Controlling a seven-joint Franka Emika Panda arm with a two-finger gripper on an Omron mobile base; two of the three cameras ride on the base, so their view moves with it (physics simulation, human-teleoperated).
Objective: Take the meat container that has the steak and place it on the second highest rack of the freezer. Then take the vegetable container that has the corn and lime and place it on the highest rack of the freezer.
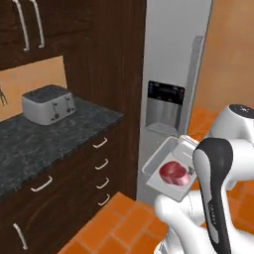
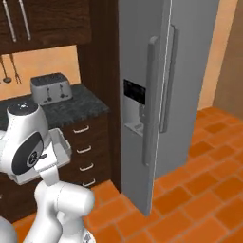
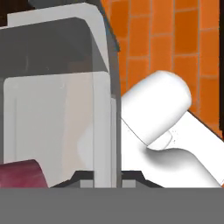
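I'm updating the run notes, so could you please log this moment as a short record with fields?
held item: meat container, tilted, carried in front of the freezer
contents: steak inside
claw: claw shut on the container's wall
freezer door: standing open
counter: toaster on the dark counter

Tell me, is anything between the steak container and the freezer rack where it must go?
Yes. The freezer door stands open with its outer face towards the robot, so it hides the racks. The gripper holds the container with the steak in front of it, so the arm must go around the door.
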